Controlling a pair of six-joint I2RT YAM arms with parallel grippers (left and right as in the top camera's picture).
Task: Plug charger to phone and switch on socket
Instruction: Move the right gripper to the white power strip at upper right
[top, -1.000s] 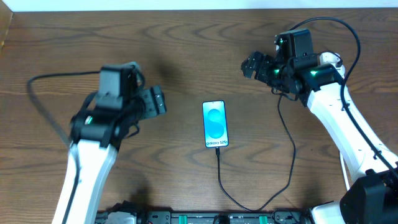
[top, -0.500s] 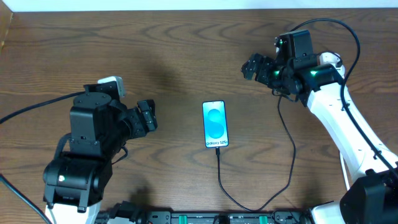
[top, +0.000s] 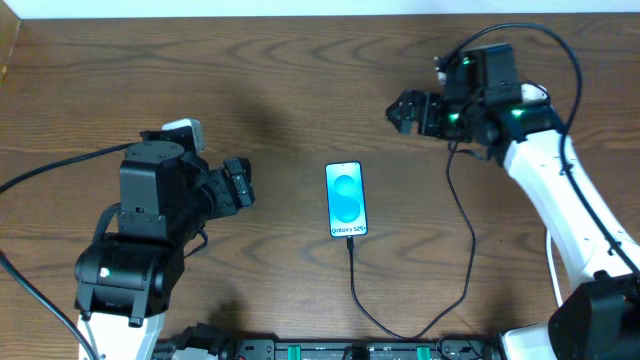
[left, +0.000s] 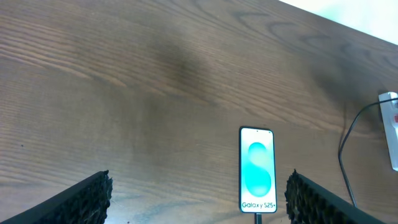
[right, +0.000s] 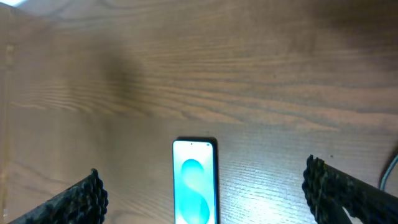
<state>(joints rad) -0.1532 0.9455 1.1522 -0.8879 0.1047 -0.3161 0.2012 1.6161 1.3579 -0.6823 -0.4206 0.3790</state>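
Left arm swung back, turned toward phone; right arm nudged slightly. Both my pincers apart, empty: left pincer (top: 238, 185) left of phone (top: 346, 200), right pincer (top: 403, 110) right of it. Phone centre, flat, glossy lit screen on matte wood-grain table (top: 280, 80). Charger (top: 352, 275) thin, black, limp, looks seated in phone's near end. Socket (left: 392, 130) white hard plastic, right, only its edge seen. Likely next: press switch, needs precise fingertip.

The phone (top: 345, 200) lies mid-bench (top: 300, 80). The charger (top: 351, 265) leaves its near end, loops along the front, then runs back on the right toward the socket (left: 390, 127). The left pincer (top: 240, 183) is left of the phone, and the right pincer (top: 405, 108) is behind it to the right.
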